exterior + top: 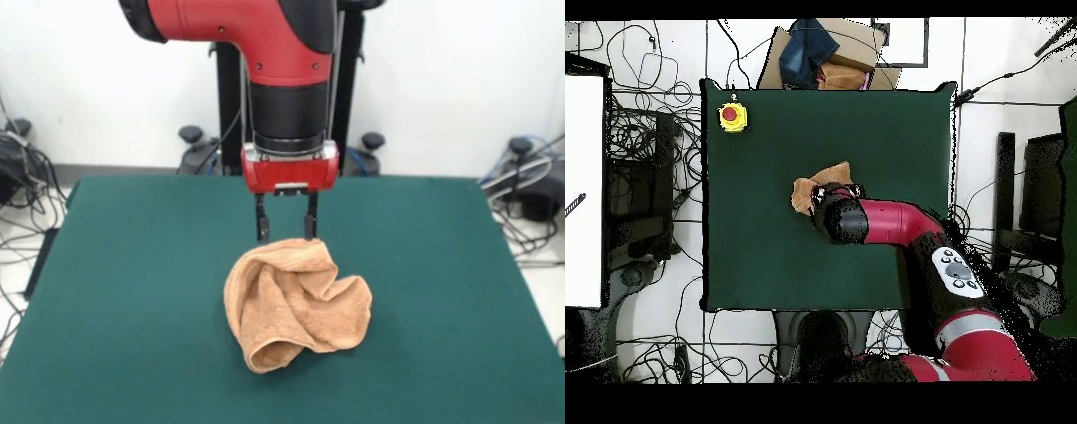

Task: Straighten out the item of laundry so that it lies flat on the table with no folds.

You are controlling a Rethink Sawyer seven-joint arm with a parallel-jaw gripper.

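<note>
One crumpled towel (296,305) lies on the green table (132,291), under the gripper's (287,231) parted fingers.

No text, label, brand, number or sign can be read, none made out on the arm, the bench or the surrounding equipment

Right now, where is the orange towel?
In the front view the crumpled towel sits near the middle of the green table, right under the gripper. From overhead it peeks out beside the red arm.
</note>
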